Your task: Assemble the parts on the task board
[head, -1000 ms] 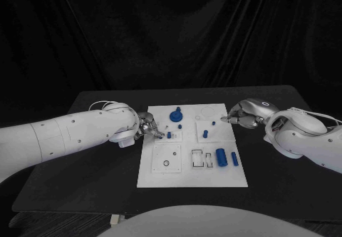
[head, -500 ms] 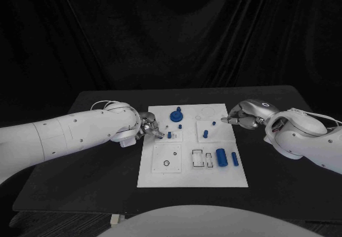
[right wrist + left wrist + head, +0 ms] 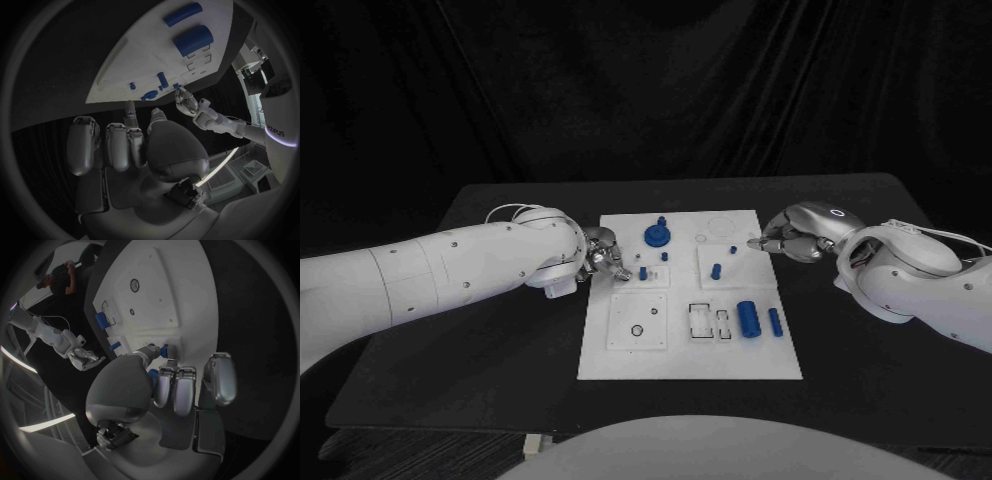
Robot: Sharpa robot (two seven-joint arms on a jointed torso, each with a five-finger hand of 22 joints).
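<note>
Take the black table (image 3: 473, 300) as the base, with the white task board (image 3: 689, 360) flat in its middle and both arms reaching in from opposite sides. Treat the left hand (image 3: 600, 262) as the working one: it sits over the board's left edge, fingers drawn narrow, apparently pinching a small blue peg (image 3: 164, 351) between thumb and a fingertip, just above the white surface. Read the right hand (image 3: 785, 240) as idle, near the board's far right edge, fingers curled inward; cannot tell whether anything lies inside them.

Leave the loose stock alone: thick blue cylinder (image 3: 749, 318) and slim blue cylinder (image 3: 775, 321) lie side by side on the near right part of the board, beside the outlined slots (image 3: 708, 320). Steer clear of the blue knob (image 3: 655, 236) standing at the far middle and of the short peg (image 3: 715, 269) beyond the slots.

For the step in hand, probably seating the pinched peg:
- Hold it upright, not tilted.
- Line it over its hole before lowering; the hole itself hides under the fingers.
- Press straight down, gently, then open the fingers sideways without dragging the peg.
</note>
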